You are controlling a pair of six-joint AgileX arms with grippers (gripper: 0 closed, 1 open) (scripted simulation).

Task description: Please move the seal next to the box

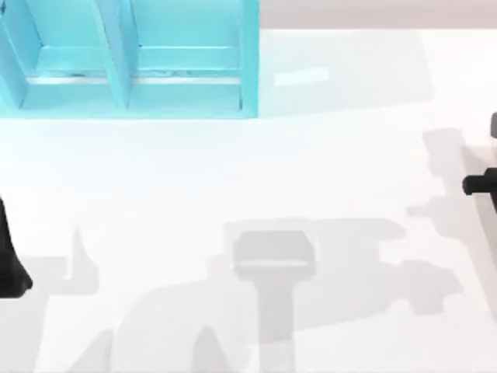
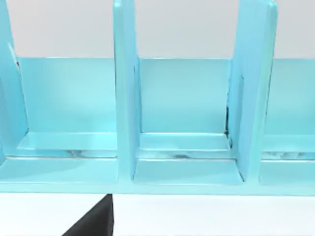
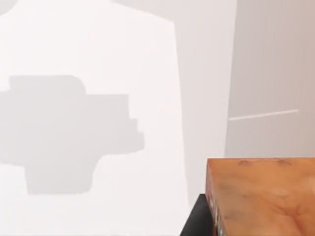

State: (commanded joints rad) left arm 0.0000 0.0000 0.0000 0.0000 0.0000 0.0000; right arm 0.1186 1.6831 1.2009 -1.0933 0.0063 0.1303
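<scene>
We see a flat white table point(image 1: 233, 171) that spreads out wide. Soft grey shadows point(image 1: 276, 264) lie on it near the front. At the far edge of the table a plain pale grey wall point(image 1: 373, 12) begins.

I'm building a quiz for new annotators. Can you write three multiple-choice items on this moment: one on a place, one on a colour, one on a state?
1. Where on the table does the box stand in the top view?
A. far left
B. near right
C. centre

2. What colour is the seal?
A. green
B. reddish-brown
C. white

3. Is the seal next to the box yet?
A. yes, touching it
B. yes, inside a compartment
C. no

Answers: 1 A, the light-blue walls fill the top view's far left corner. 2 B, the right wrist view shows an amber-brown block close to the camera. 3 C, the table beside the box is bare of it in the top view.
</scene>
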